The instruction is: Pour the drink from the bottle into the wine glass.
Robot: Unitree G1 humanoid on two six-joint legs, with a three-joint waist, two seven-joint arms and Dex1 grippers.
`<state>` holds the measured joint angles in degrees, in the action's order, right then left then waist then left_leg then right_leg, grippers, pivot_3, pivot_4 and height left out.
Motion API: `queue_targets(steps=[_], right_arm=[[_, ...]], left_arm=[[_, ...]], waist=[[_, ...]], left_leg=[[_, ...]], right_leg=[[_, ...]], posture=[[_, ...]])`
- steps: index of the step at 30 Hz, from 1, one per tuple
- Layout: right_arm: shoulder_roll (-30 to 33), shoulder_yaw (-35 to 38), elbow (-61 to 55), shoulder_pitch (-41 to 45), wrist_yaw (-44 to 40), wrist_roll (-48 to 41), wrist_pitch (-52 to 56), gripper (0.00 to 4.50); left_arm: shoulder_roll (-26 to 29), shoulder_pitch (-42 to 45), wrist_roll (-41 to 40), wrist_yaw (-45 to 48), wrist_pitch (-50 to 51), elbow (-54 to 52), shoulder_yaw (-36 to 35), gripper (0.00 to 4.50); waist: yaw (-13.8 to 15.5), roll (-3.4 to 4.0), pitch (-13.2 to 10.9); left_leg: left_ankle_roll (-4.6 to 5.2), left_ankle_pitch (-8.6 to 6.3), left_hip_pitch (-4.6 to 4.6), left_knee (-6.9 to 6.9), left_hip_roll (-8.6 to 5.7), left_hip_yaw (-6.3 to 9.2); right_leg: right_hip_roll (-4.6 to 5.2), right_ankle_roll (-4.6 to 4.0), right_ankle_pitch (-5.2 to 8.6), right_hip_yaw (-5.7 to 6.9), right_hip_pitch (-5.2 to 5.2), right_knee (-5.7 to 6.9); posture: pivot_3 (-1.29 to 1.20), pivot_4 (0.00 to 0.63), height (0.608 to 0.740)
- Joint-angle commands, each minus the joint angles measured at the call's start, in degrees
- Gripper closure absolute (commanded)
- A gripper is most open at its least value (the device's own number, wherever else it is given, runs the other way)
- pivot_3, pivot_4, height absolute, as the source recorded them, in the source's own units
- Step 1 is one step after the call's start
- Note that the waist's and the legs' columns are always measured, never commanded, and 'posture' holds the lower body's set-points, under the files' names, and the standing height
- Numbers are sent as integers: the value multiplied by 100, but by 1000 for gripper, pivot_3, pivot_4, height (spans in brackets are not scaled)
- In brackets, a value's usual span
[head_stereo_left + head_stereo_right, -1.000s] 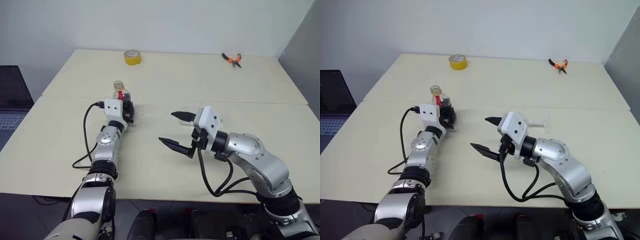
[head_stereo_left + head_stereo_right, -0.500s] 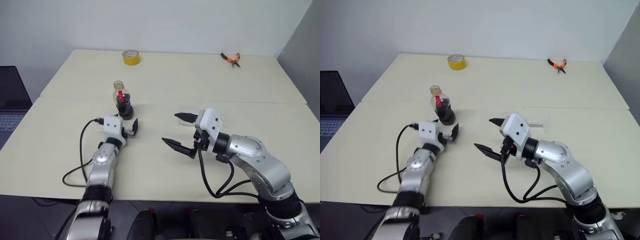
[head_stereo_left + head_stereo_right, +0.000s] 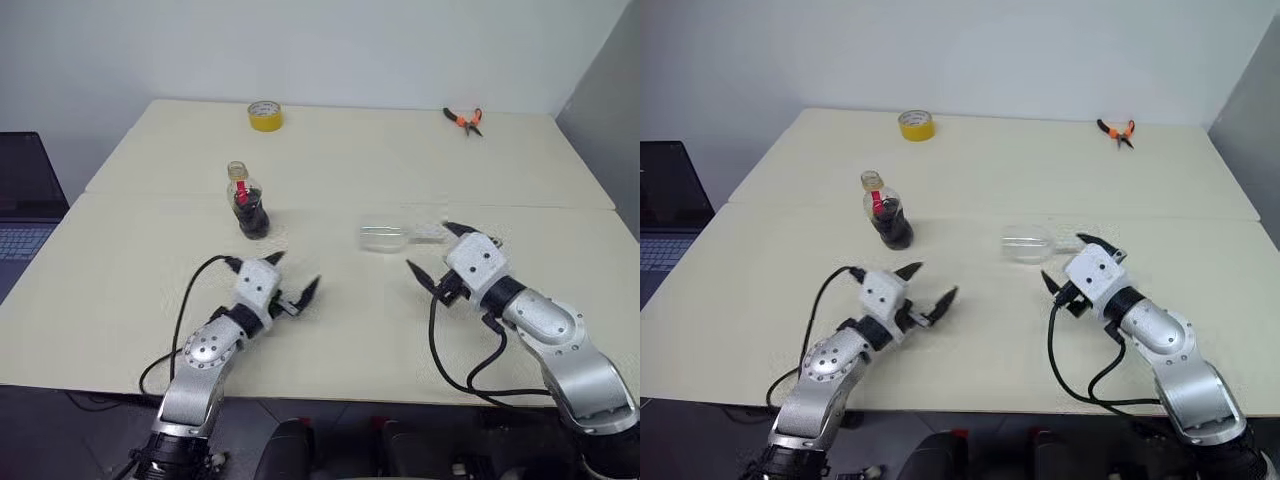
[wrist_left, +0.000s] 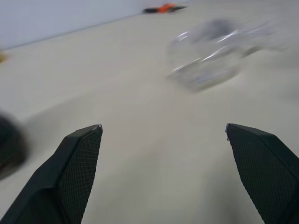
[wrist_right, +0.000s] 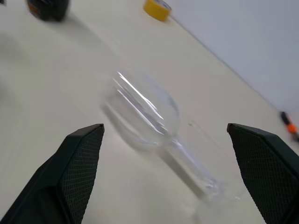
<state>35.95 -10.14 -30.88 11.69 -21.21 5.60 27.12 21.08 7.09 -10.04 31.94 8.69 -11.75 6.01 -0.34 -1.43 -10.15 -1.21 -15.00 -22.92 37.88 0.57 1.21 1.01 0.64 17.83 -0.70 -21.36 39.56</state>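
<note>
The bottle (image 3: 247, 203) stands upright on the table, left of centre, with the dark drink (image 3: 252, 219) in its lower half. The wine glass (image 3: 385, 238) lies on its side right of centre, bowl toward the bottle and stem toward my right gripper. It looks empty. My left gripper (image 3: 294, 272) is open with nothing in it, nearer the front edge than the bottle, and points right toward the glass (image 4: 205, 56). My right gripper (image 3: 431, 249) is open too, close to the foot of the glass (image 5: 145, 109), with the stem lying between its fingers' lines without contact.
A yellow tape roll (image 3: 264, 115) sits at the back left and orange pliers (image 3: 463, 118) at the back right. A laptop (image 3: 25, 215) stands off the table's left side. A seam (image 3: 330, 203) runs across the table behind the bottle.
My left gripper opened, let go of the bottle, drew back toward the front edge and turned right. My right gripper swung to the right, uncovering the lying glass.
</note>
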Motion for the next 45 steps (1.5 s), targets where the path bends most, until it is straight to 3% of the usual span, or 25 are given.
queue_targets(steps=[1,4,12,20,30,33,37,43,45], right_arm=[[216,-485,318,334,106,1015,-318,0],[370,-774,653,465,3,1575,-468,0],[24,-1197,1763,901,340,2791,-595,0],[-269,-1375,2812,1298,866,3689,-928,0],[-1020,-1549,4345,1932,1490,4087,-1301,0],[-1195,-1502,4876,2172,1661,4059,-1366,816],[-1321,-1431,5216,2335,1778,4011,-1378,2294],[-1110,-1013,4334,2062,1675,3950,-1195,4341],[-1055,-886,3947,1969,1572,3934,-1125,4352]], left_arm=[[228,394,-536,562,487,-244,-98,20],[434,597,-670,905,534,-170,-103,20],[912,1334,-713,1873,222,311,-61,20],[806,1496,-606,1785,2,653,-111,20],[615,1484,-541,1746,-107,735,-4,20],[569,1525,-528,1731,-88,744,3,0],[527,1557,-504,1708,-81,742,15,0],[524,1486,-573,1608,50,638,-91,0],[529,1420,-598,1553,80,594,-149,0]], waist=[[-11,0,0],[-13,0,0],[-5,0,-1],[-13,0,-1],[-58,0,-1],[-93,0,0],[-125,0,0],[-120,0,0],[-123,1,-1]], left_leg=[[0,0,0,-2,2,0],[-1,0,-2,-2,1,-3],[-1,1,-3,3,-2,-9],[-6,4,-5,2,-1,-15],[-3,2,-2,3,0,-16],[-4,2,-2,3,1,-15],[-3,2,-1,5,1,-15],[-1,1,-3,5,0,-14],[-1,1,-5,5,-1,-15]], right_leg=[[-3,0,0,0,-1,0],[-3,-1,2,-4,-2,-6],[0,-1,1,-8,-2,-9],[1,-1,1,-14,-6,-7],[0,-2,1,-15,-7,1],[-1,-2,1,-14,-6,2],[0,-2,0,-15,-6,5],[1,-2,0,-14,-9,9],[2,-2,1,-16,-10,7]], posture=[[0,150,740],[0,150,740],[0,150,740],[0,150,740],[0,150,740],[0,150,740],[0,150,740],[0,150,740],[0,150,740]])
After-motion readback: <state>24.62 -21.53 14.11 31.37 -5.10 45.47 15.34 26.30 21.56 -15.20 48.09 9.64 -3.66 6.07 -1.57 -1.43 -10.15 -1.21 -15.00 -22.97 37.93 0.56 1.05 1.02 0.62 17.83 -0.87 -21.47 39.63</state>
